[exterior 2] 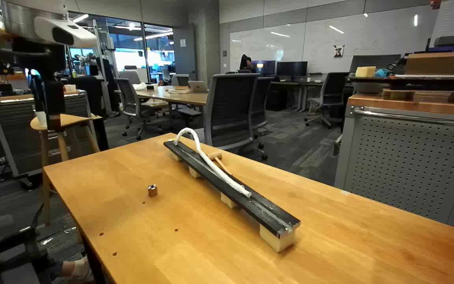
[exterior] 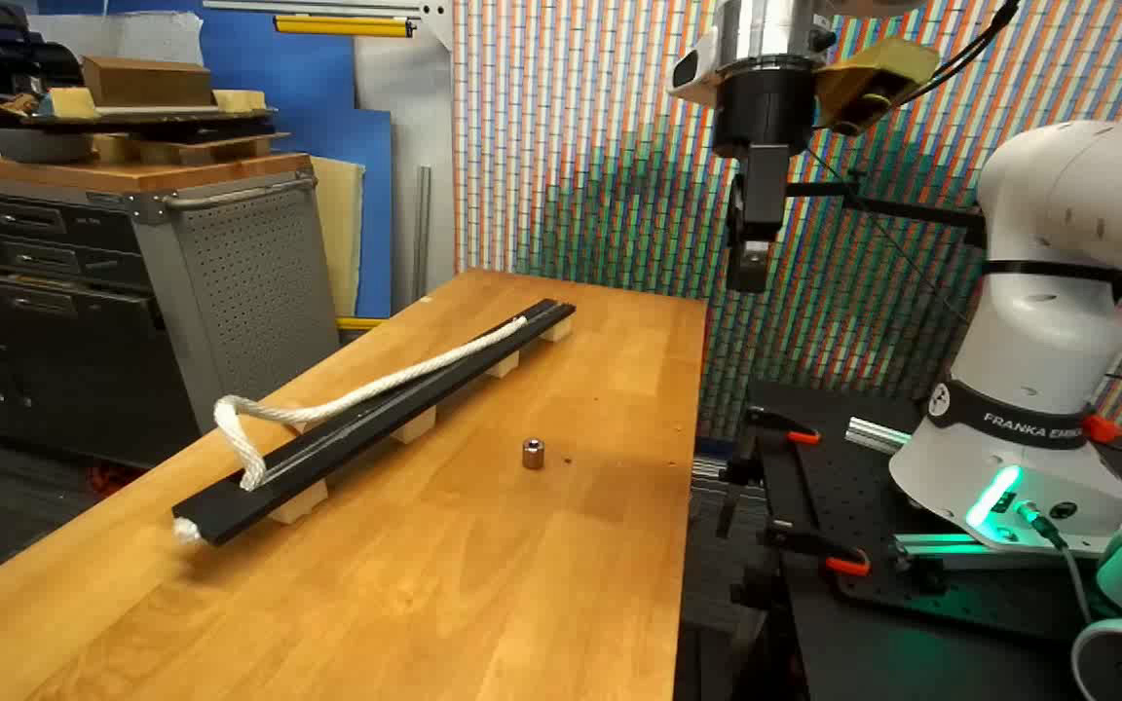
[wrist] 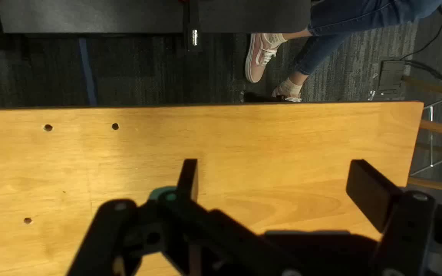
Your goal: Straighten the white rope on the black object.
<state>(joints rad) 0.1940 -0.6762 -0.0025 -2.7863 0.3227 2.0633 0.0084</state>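
Four blocks (exterior: 415,425) prop the bar (exterior 2: 231,192) above the table (exterior: 542,565). On the bar lies the rope (exterior: 425,368), bent: near one end of the bar it rises in an arch clear of the surface, then slopes down to lie along the bar, its visible end stopping short of the bar's opposite end. A white knob (exterior: 187,531) shows at the bar's end nearest the arch; whether it belongs to the rope cannot be told. The gripper (wrist: 276,182) is released and hangs well apart from rope and bar; the wrist view shows its fingers (wrist: 372,195) spread wide, the table visible between them. In both exterior views a cylinder (exterior: 533,455) stands upright on the table, apart from the bar. In an exterior view a mallet (exterior 2: 214,156) lies on the far side of the bar. Past the table's edge, the wrist view includes a person's legs (wrist: 359,17).
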